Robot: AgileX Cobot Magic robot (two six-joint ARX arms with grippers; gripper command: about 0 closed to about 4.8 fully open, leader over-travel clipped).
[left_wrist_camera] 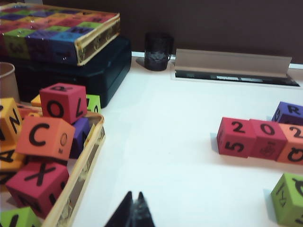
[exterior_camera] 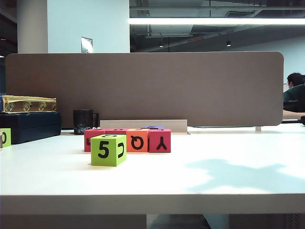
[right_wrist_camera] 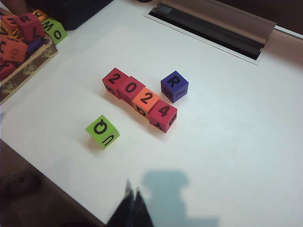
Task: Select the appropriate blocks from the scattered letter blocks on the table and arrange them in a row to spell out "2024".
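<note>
Four touching pink-red and orange foam cubes (right_wrist_camera: pixel 140 99) read "2024" on the white table (right_wrist_camera: pixel 227 123), so left gripper (left_wrist_camera: pixel 134 201) and right gripper (right_wrist_camera: pixel 132 195) hang closed, empty, well apart from them.

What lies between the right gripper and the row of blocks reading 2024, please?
Only bare white table, with a shadow on it, separates the shut right gripper from the row of blocks; the lime-green block sits off to one side. The right wrist view shows this.

An open-plan office: a brown desk divider (exterior_camera: pixel 143 88) backs the white desk (exterior_camera: pixel 190 176), strip lighting (exterior_camera: pixel 217 21) overhead, a seated coworker (exterior_camera: pixel 294 90) at right.
</note>
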